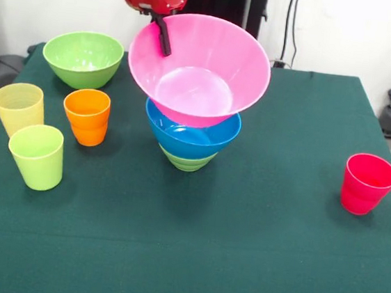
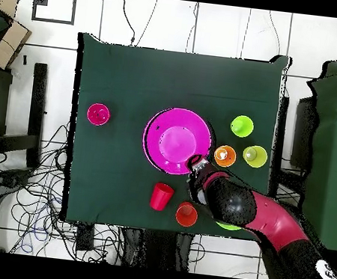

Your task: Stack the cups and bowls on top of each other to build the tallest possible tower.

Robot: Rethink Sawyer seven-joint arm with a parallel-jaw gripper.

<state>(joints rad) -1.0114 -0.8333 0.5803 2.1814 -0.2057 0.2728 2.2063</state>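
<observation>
Front view, near to far: bare green table (image 1: 189,272) up front, lots of room. Then lime green cup (image 1: 35,156) at near left, upright, and red cup (image 1: 368,183) alone at right, well apart from the rest. Next back: pale yellow cup (image 1: 19,108) and orange cup (image 1: 87,116), side by side, not touching. Mid table: tower (image 1: 192,128), w/ small green bowl (image 1: 187,162) at bottom, blue bowl (image 1: 191,137) sat in it, pink bowl (image 1: 209,85) on top, tipped toward the camera, not flat yet. Far left: big green bowl (image 1: 83,58), by itself. At pink bowl's far rim: gripper (image 1: 166,44), one dark finger down inside the wall, other one hidden behind it, so prob. pinching the rim. Step in hand, best guess: seating pink bowl into blue bowl. To do it well: level the rim first, line up over blue bowl's middle, lower slow, let go only once flat. No sideways push, for fear of sliding or tipping the whole tower. Overhead view: 2 more cups on robot's side of tower, 2nd red cup (image 2: 161,196), maybe lying on its side, and 2nd orange cup (image 2: 186,214), both close to arm (image 2: 268,217). Best to lift straight up when pulling back. Edges: tower well away from every table edge. Open room on red cup's side & up front; crowded on the side w/ the 3 cups.
</observation>
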